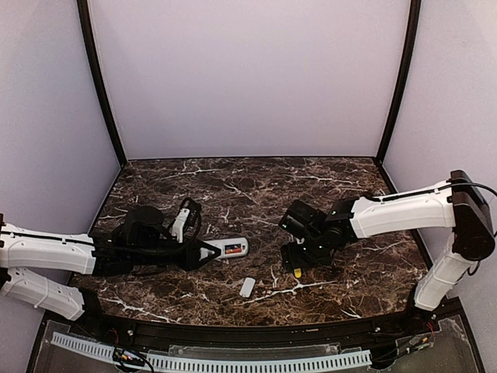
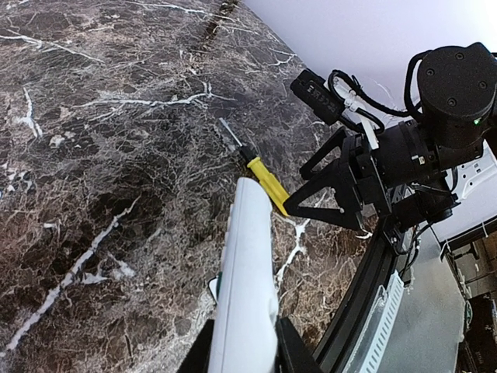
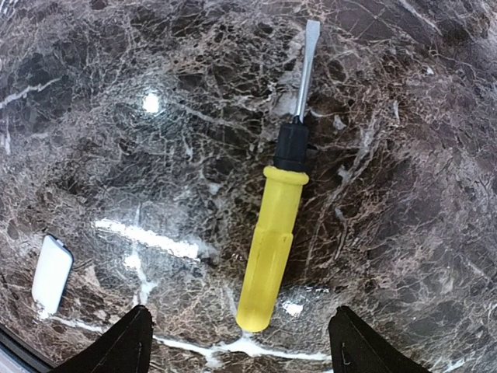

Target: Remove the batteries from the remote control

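Note:
My left gripper (image 1: 203,252) is shut on the near end of the white remote control (image 1: 231,249), which is held well above the table and points right. Reddish batteries (image 1: 231,250) show in its open recess. In the left wrist view the remote (image 2: 247,272) sits edge-on between my left gripper's (image 2: 245,353) jaws, and the batteries are hidden. My right gripper (image 1: 298,263) is open and empty, hovering over a yellow-handled screwdriver (image 1: 297,272). In the right wrist view the screwdriver (image 3: 272,249) lies between and ahead of the spread jaws of the right gripper (image 3: 245,350).
A small white rounded cover piece (image 1: 247,287) lies on the marble table (image 1: 233,194) near the front edge, between the arms; it also shows in the right wrist view (image 3: 52,273). The screwdriver (image 2: 266,183) lies just past the remote's tip. A black rail borders the table's front.

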`<state>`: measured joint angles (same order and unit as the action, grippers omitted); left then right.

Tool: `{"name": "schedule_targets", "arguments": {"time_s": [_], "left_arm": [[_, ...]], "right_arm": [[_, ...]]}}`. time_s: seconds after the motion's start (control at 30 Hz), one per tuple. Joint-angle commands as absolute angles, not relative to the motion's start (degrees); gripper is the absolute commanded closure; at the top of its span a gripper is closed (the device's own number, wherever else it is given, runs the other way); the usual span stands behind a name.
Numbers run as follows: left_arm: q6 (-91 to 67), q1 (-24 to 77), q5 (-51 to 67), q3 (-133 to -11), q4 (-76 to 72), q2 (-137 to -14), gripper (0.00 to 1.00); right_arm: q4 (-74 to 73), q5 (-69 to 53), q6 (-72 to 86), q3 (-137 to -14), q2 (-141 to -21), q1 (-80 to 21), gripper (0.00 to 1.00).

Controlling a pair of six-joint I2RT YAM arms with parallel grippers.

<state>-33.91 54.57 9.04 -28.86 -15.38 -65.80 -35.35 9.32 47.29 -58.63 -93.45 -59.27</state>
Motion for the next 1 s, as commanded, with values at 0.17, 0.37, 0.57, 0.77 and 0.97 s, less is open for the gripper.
{"name": "schedule_targets", "arguments": {"time_s": [0.17,0.37,0.57,0.77,0.97], "left_arm": [[-35.25,54.78,7.86,-25.73,-17.75,-60.75,1.0],[-36.43,54.77,9.86,-25.37,-18.69,-60.07,1.0],[-39.94,55.85,12.06,-24.9,-25.26,-64.09,1.0],[-40.14,58.15,10.67,-27.19,-26.42,-67.65,1.0],[-41.36,60.38,9.53,-28.48,-27.92,-71.02,1.0]], "right_arm": [[-37.46,10.34,45.72,-62.37,-98.25,-60.08,0.35],[-38.65,11.68,45.33,-62.88,-99.45,-60.03,0.36],[-38.69,11.98,44.75,-62.37,-100.61,-59.51,0.42],[-38.32,12.71,44.76,-62.35,-102.01,-59.5,0.52],[-38.24,14.18,44.31,-61.76,-102.46,-59.17,0.75]]}}
